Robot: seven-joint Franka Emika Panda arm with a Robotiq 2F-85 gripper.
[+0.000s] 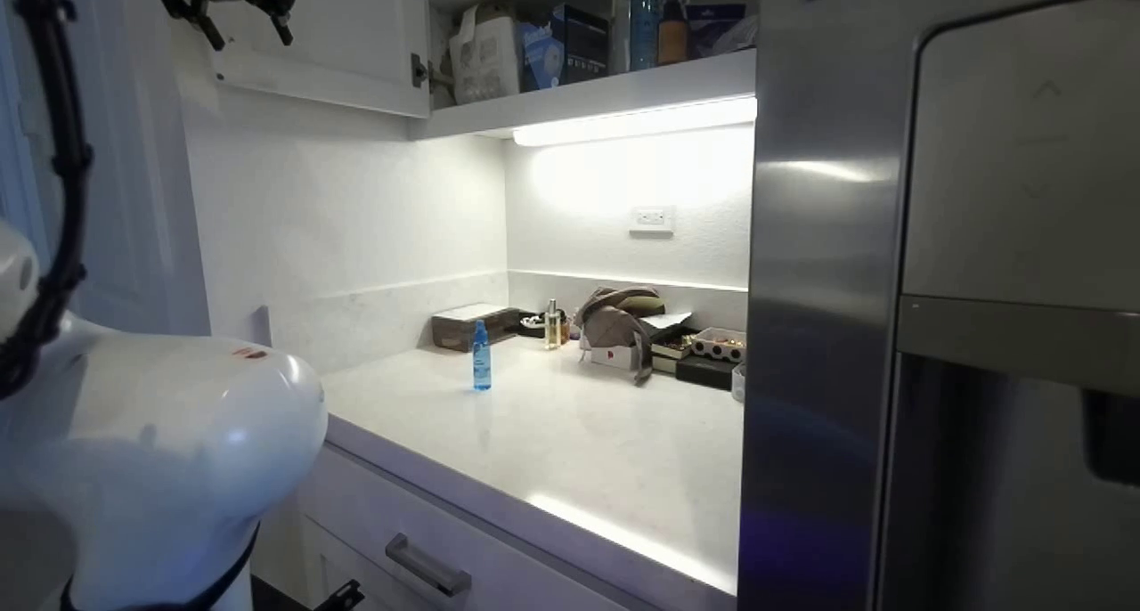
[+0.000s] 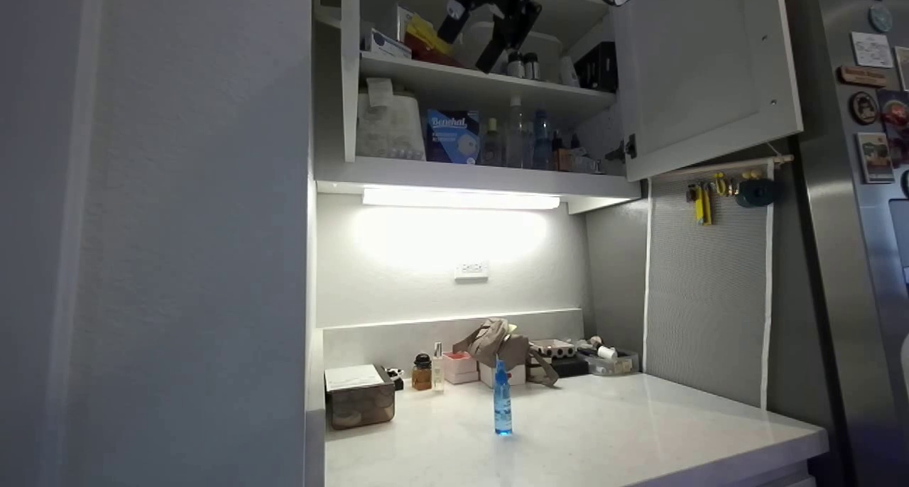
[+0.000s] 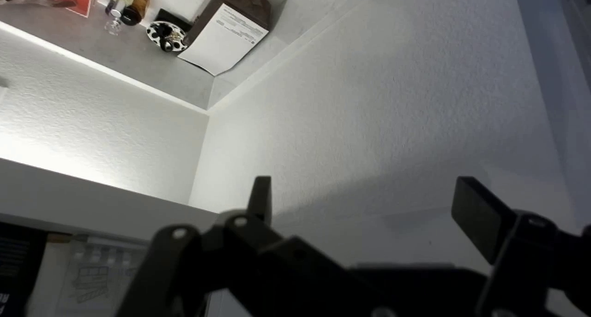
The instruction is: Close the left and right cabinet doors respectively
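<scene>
Left cabinet door (image 1: 334, 36) open, upper left in an exterior view | right cabinet door (image 2: 703, 68) open, upper right in an exterior view | likely stiff, light-swinging; push unhinged side | end effector (image 1: 251, 41) spread, empty

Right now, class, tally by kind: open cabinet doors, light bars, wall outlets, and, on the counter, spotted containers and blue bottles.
Open cabinet doors: 2
Light bar: 1
Wall outlet: 1
Spotted containers: 2
Blue bottle: 1
Total: 7
</scene>
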